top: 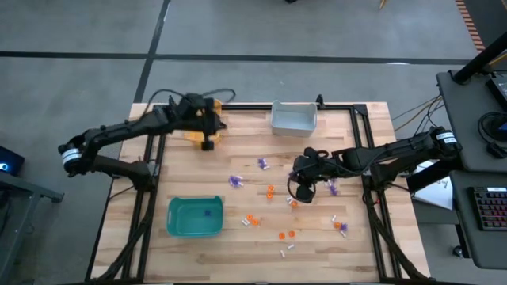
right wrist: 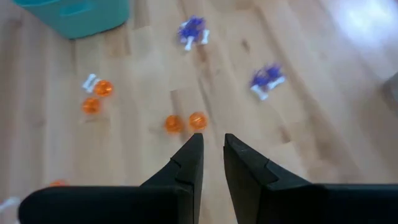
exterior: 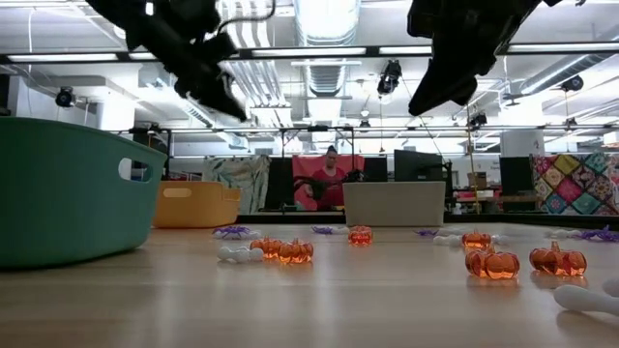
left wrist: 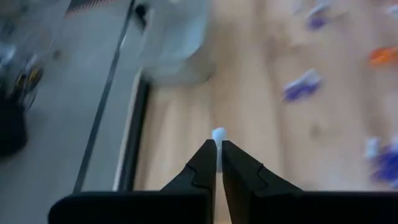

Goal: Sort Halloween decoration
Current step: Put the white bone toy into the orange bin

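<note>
While the left gripper (left wrist: 217,149) pinched a small white trinket (left wrist: 218,135) above the orange-yellow bin (top: 196,133), we saw the right gripper (right wrist: 213,144) slightly parted and empty, two orange pumpkins (right wrist: 185,122) just ahead, purple ones (right wrist: 266,79) beyond.

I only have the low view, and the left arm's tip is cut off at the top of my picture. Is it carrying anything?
Observer: Yes. The left gripper has its jaws shut on a small white trinket.
Operator: Where is it over the table?
Observer: Seen from above, it is at the orange-yellow bin. The grey bin is farther along the same table edge.
Operator: And the right one?
Observer: The right gripper is empty, jaws slightly apart, above two orange pumpkins.
</note>
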Available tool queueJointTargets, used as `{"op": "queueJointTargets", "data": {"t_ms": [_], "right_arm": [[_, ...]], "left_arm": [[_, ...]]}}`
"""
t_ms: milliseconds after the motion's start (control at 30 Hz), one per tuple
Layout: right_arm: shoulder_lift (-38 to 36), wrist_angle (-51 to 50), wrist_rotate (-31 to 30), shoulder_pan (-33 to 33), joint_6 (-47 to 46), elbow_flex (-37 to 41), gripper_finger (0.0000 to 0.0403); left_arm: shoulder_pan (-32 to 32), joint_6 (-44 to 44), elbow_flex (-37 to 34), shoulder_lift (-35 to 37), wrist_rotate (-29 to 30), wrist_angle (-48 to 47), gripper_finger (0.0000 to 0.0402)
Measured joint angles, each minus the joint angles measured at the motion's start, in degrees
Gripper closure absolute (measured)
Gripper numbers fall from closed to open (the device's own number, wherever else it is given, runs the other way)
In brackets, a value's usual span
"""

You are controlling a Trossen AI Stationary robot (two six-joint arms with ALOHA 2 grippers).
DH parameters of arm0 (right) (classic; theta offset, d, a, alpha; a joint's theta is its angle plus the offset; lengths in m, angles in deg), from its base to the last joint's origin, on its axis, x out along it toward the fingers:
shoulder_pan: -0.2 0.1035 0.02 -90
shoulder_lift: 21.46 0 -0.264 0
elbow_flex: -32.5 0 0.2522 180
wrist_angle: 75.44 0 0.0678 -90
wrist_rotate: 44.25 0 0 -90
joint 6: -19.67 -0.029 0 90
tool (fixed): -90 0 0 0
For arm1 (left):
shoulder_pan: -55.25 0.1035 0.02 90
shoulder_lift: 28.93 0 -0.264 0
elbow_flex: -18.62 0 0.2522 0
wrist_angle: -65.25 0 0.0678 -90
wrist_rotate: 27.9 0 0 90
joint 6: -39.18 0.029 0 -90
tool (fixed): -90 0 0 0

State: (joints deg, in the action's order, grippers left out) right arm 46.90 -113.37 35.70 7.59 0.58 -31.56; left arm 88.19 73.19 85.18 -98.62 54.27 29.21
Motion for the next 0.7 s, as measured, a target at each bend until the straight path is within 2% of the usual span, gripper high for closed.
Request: {"op": "queueJointTargets", "data": {"t_ms": [167, 267, 433, 700], "right_arm": [[0.0, 2.1, -1.1, -3.7, 7.6, 0.0, 0.0349], [0.0, 4.3, -1.0, -7.0, 12.6, 0.0, 0.0349], [0.0, 7.8, -1.1, -12.5, 16.2, 0.0, 0.0349], [0.0, 8.7, -1.0, -14.2, 15.2, 0.2, 0.0349]], "left_arm": [[9.8, -0.5, 0.0, -1.7, 0.8, -1.5, 0.0401], [13.3, -2.9, 0.4, -4.2, 6.0, -1.6, 0.0401], [15.5, -3.8, 3.1, -10.8, 16.0, -6.6, 0.0401], [16.0, -2.5, 8.8, -21.0, 17.7, -13.2, 0.0401]]}}
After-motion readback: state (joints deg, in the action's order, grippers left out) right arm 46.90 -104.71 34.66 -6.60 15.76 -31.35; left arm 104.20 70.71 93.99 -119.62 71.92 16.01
